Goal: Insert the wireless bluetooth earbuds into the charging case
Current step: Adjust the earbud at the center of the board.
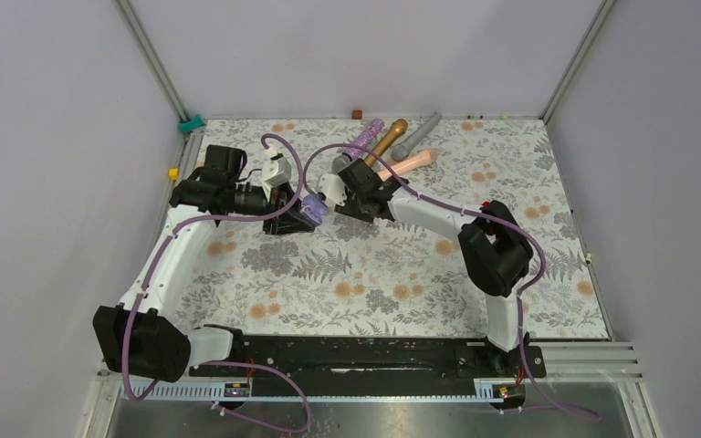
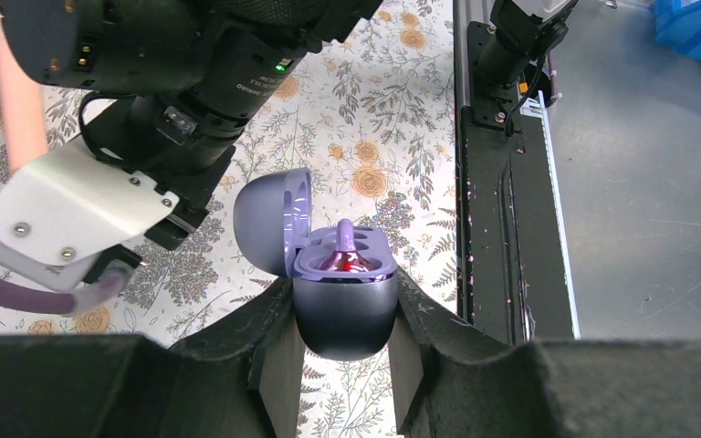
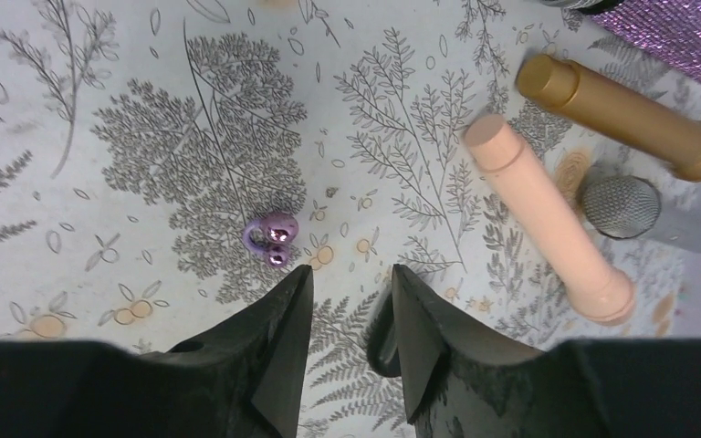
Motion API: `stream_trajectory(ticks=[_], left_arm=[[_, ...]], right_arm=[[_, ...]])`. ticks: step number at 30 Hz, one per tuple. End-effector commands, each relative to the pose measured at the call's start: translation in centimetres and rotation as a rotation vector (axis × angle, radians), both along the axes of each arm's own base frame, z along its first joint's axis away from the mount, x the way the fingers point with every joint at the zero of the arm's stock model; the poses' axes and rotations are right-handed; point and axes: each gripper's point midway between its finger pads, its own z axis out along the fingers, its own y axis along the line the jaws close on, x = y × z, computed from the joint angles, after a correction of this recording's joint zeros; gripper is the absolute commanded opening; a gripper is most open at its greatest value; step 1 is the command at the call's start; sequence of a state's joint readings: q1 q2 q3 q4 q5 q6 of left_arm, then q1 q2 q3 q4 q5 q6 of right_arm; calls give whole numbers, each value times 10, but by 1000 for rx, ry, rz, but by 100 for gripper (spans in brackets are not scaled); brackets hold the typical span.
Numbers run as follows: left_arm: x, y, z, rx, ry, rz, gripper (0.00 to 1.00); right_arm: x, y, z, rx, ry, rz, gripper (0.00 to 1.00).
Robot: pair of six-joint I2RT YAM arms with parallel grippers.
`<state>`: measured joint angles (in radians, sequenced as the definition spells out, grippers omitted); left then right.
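Note:
My left gripper [image 2: 342, 285] is shut on the purple charging case [image 2: 342, 315], holding it upright above the mat with its lid [image 2: 269, 219] swung open to the left. One glossy purple earbud [image 2: 347, 248] stands in a well of the case, its stem pointing up. Another purple earbud [image 3: 272, 237] lies on the floral mat just beyond my right gripper's left fingertip. The right gripper [image 3: 352, 271] is open, and mat and a dark, rounded object show between its fingers. From above, the two grippers [image 1: 303, 210] [image 1: 338, 196] face each other closely over the mat's far middle.
Several microphones lie at the back middle: a peach one [image 3: 548, 219], a gold one [image 3: 630, 119], a grey one with a mesh head [image 3: 619, 207] and a glittery purple one [image 3: 675, 27]. A black rail [image 1: 365, 356] runs along the near edge.

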<state>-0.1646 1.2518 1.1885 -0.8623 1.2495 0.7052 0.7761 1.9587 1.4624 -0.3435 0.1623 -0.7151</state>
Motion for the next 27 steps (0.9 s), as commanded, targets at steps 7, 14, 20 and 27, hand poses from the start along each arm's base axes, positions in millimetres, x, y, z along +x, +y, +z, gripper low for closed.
stream_trajectory(ticks=[7,14,20,27], left_arm=[[0,-2,12,-42,-46,-25,0],[0,-2,11,-41,-39,-24,0],[1,-2,11,-43,-39,-24,0],[0,-2,11,-42,-38,-23,0]], right_arm=[[-14,-3,-30,-2,178,-155,47],[-16,4,-47,-8,264,-243,48],[-13,4,-50,-22,260,-229,47],[-15,7,-64,-26,329,-219,43]])
